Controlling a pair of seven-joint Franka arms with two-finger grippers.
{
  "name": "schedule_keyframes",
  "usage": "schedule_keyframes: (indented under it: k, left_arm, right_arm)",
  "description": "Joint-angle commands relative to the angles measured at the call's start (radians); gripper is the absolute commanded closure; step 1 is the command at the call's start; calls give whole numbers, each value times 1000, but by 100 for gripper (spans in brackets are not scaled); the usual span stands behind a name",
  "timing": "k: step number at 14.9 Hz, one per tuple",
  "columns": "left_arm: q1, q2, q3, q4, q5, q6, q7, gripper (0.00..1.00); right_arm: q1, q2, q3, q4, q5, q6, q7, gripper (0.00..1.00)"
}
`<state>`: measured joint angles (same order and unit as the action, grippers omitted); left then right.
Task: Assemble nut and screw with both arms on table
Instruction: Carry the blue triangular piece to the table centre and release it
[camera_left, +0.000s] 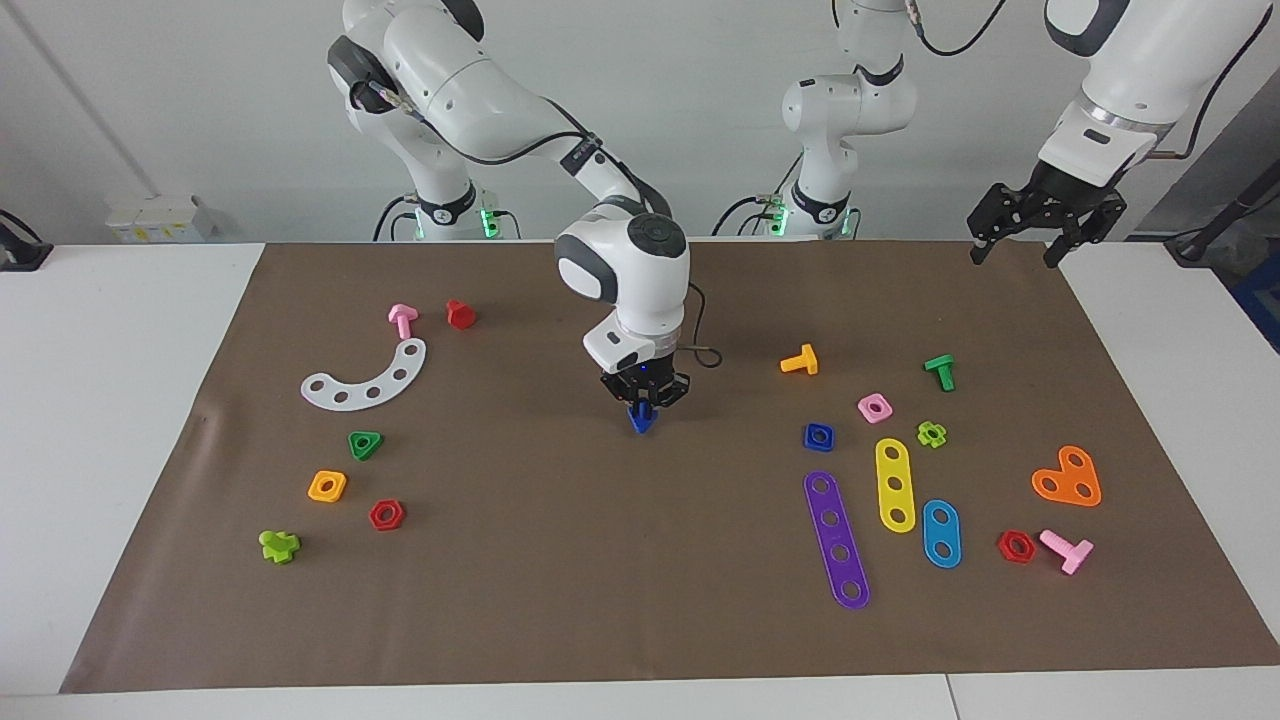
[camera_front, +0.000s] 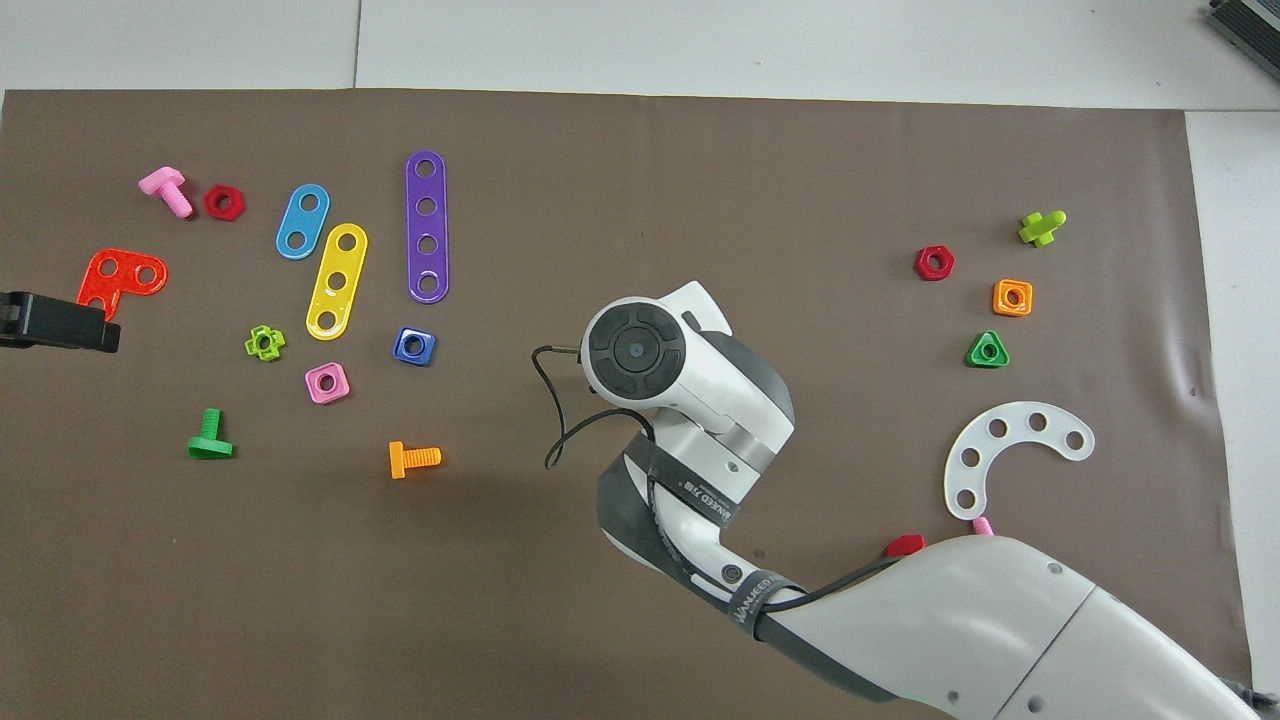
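My right tool (camera_left: 643, 398) pinches the screw (camera_left: 640, 420) above the middle of the counter (camera_left: 560, 560). My left tool (camera_left: 1040, 222) waits, spread. The nut (camera_left: 818, 436) lies beside the pink nut (camera_left: 874, 407).

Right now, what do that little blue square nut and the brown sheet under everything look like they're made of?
The nut looks like moulded plastic: solid dark blue, rounded corners, a slight sheen. The brown mat seems a thin matte sheet, perhaps paper or felt, since faint wrinkles show near its edge; I can't tell which.
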<state>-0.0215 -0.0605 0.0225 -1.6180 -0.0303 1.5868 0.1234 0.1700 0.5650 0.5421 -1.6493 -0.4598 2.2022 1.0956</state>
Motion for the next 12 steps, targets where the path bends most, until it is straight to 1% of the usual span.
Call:
schedule_keyframes:
  k: [1,8,12]
  left_arm:
    - [8,-12,-7,-8,7,-4,-10,0]
    - [2,-10,-7,-2,7,-15,-10,0]
    - [2,-10,-7,0,7,-13,-10,0]
  right_arm:
    - [-21,16,18,-12,-20,47,18,100]
    - [-29,15,18,-47,-20,63,9,100]
    - [-30,13,18,-50,-20,67,7,100]
